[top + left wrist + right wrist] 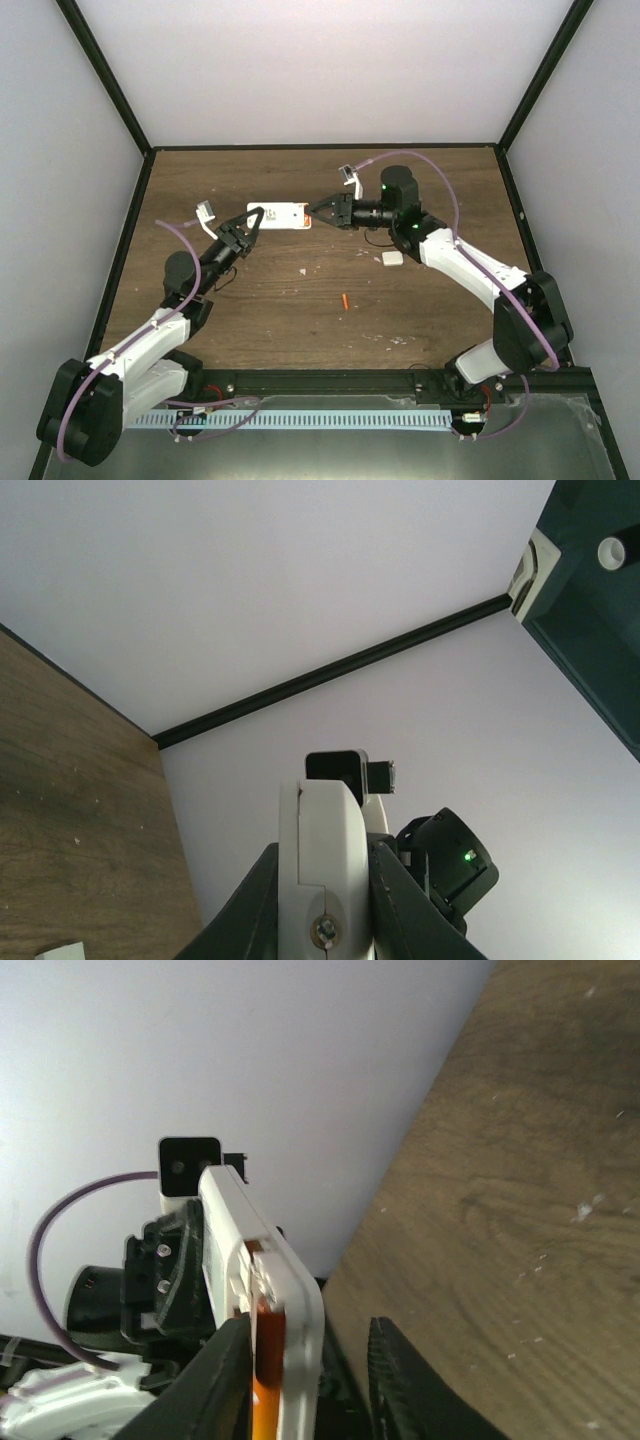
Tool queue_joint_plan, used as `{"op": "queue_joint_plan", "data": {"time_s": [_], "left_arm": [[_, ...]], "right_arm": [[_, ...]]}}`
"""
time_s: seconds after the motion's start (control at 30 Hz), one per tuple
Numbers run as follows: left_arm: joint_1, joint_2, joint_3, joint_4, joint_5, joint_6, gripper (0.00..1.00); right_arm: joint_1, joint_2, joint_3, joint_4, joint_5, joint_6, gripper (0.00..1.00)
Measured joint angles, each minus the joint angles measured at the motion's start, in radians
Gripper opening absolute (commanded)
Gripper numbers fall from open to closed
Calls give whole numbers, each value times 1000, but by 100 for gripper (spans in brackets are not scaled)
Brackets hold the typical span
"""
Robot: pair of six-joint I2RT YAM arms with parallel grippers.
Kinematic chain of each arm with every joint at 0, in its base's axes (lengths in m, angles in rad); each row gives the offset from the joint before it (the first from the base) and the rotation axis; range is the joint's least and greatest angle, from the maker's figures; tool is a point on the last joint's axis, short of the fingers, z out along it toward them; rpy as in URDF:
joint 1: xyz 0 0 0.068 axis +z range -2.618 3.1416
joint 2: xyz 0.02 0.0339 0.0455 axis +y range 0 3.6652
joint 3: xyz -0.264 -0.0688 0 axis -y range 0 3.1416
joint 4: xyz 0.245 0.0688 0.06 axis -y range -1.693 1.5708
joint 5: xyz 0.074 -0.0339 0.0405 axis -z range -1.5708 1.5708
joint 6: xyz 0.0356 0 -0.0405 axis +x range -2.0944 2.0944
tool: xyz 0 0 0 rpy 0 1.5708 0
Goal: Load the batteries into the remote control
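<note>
The white remote control (281, 215) hangs above the table between both arms. My left gripper (255, 220) is shut on its left end; in the left wrist view the remote control (320, 840) is clamped edge-on between the two dark fingers. My right gripper (318, 212) straddles the other end. In the right wrist view an orange battery (266, 1360) lies in the remote control's (235, 1220) open back, against the left finger (215, 1385). The right finger (405, 1380) stands off the remote's far face with a gap. A second battery (343, 301) lies on the wood.
A small white plastic piece (392, 258) lies on the table below the right forearm. Black frame rails (130, 230) and white walls close in the wooden table on three sides. Pale specks dot the wood near the middle.
</note>
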Motion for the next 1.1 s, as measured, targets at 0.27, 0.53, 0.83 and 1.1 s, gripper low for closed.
{"op": "queue_joint_plan", "data": {"time_s": [0.27, 0.53, 0.83, 1.1], "left_arm": [[2, -32, 0, -49, -33, 51, 0], [6, -40, 0, -163, -75, 106, 0], [9, -40, 74, -273, -99, 161, 0], [10, -24, 106, -307, -108, 181, 0]], "right_arm": [[1, -115, 2, -188, 133, -141, 51], [1, -187, -49, -492, 400, -291, 41], [100, -47, -148, -737, 611, -350, 36], [201, 29, -144, -784, 679, -362, 26]]}}
